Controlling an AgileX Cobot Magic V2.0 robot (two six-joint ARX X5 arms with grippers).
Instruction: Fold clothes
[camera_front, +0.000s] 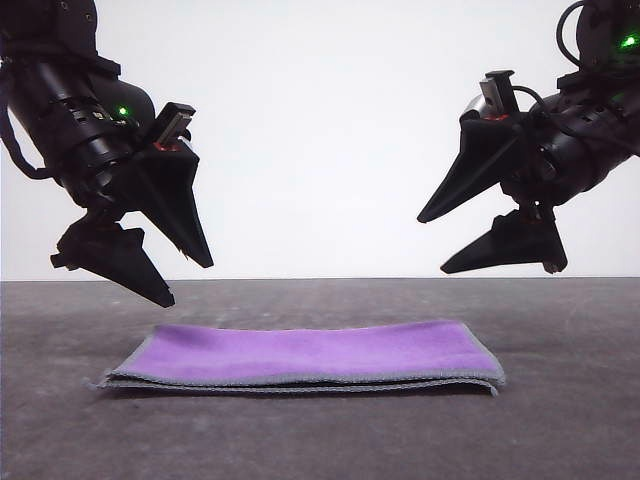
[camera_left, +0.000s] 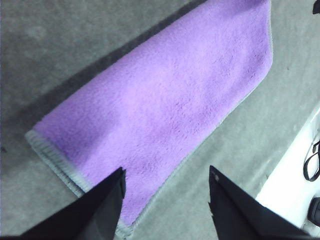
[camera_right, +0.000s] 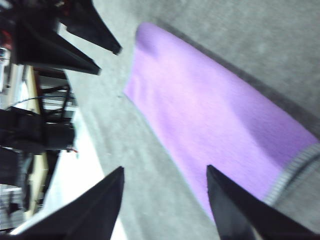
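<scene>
The clothes (camera_front: 305, 353) are one purple cloth with a grey stitched hem, lying folded flat in layers in the middle of the grey table (camera_front: 560, 420). My left gripper (camera_front: 187, 282) hangs open above the cloth's left end, not touching it. My right gripper (camera_front: 433, 245) hangs open higher up, over the right end. The left wrist view has the cloth (camera_left: 165, 100) running away from the open left gripper (camera_left: 167, 170), its hemmed corner between the fingers. From the right wrist, the cloth (camera_right: 215, 115) lies beyond the open right gripper (camera_right: 164, 168), with the left gripper (camera_right: 107, 61) above its far end.
A white wall (camera_front: 320, 130) stands behind the table. The table's edge, with a white floor (camera_left: 295, 170) and a black cable (camera_left: 312, 160) past it, runs close to the cloth in the left wrist view. Dark equipment (camera_right: 35, 135) stands off the table in the right wrist view.
</scene>
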